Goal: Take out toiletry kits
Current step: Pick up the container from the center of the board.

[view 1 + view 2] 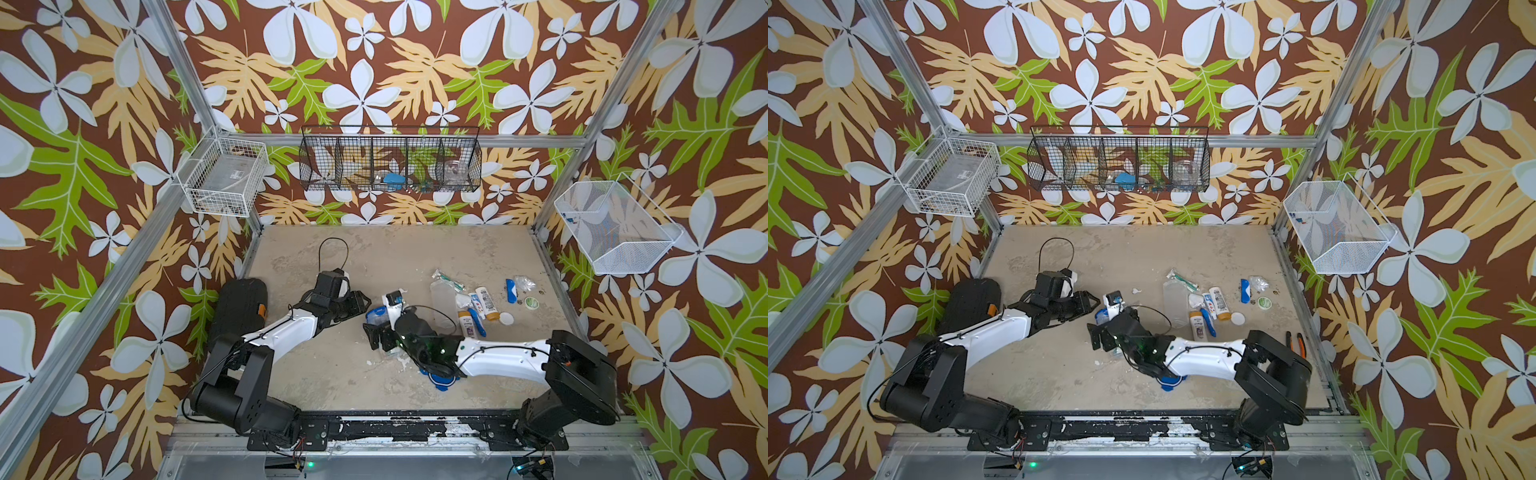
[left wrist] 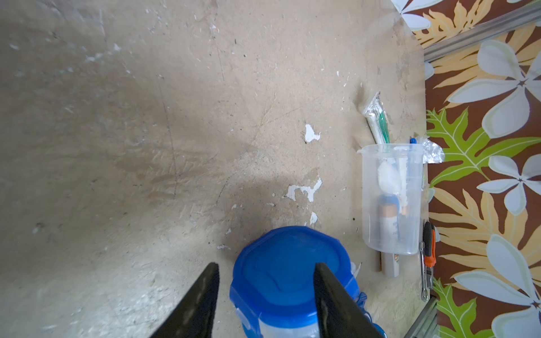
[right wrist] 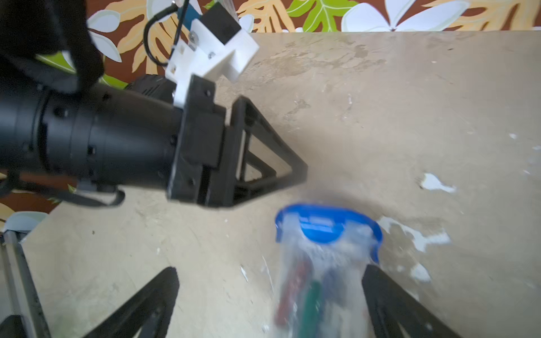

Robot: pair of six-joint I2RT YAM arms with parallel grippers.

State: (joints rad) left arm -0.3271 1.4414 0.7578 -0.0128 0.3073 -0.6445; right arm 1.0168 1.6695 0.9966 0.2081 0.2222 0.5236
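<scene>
At lower centre, loose inside the wide-parted right gripper [image 3: 270,270], the lidded jar [image 3: 322,263] could be rolled away by the parted left gripper [image 2: 267,264]

Table [image 1: 374,253], far and left-centre: lying bare, offering the widest passage.
Near centre, between left arm [image 1: 286,332] and right arm [image 1: 498,353]: no clear strip running through.
Left edge: black case [image 1: 241,307] blocking.
Centre: lidded jar [image 2: 281,263] sitting between the wide-spread jaws of the right gripper [image 3: 270,270]; left gripper [image 3: 298,172] hovering just beside its lid, leaving little room.
Right of centre: toiletry kits [image 1: 486,305] and empty jar [image 1: 442,299] crowding together; green tin [image 1: 531,303] sitting apart, nearer the right edge.
Under the right arm: loose blue lid [image 1: 442,381] lying.
Walls: black wire basket [image 1: 390,162] hanging far, white wire basket [image 1: 224,178] left, white mesh basket [image 1: 615,228] right.
</scene>
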